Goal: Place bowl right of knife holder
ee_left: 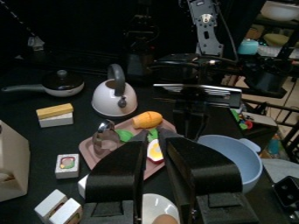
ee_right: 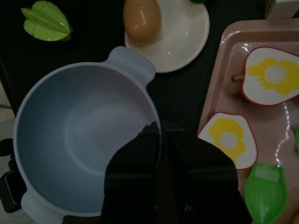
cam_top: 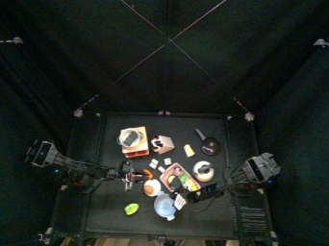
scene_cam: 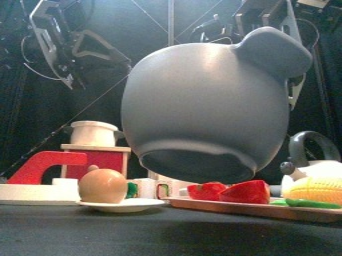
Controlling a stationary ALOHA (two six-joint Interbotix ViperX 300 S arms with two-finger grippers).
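The light-blue bowl (cam_top: pixel 164 207) is near the table's front edge. In the front view it (scene_cam: pixel 214 95) hangs lifted and tilted, its underside toward the camera. My right gripper (ee_right: pixel 163 150) is shut on the rim of the bowl (ee_right: pixel 82 131), whose pale inside is empty. The tan knife holder (cam_top: pixel 131 140) stands at the back left, well apart from the bowl. My left gripper (ee_left: pixel 152 171) is open and empty, hovering left of centre (cam_top: pixel 129 175); the bowl (ee_left: pixel 233 162) lies beyond it.
A pink tray (ee_right: pixel 281 114) with toy halves of a red fruit lies beside the bowl. An egg on a white plate (ee_right: pixel 176 39) and a green toy (ee_right: pixel 47 19) lie close by. A kettle (ee_left: pixel 114 96), a pan (ee_left: pixel 52 85) and a white pot (scene_cam: pixel 94 132) stand further back.
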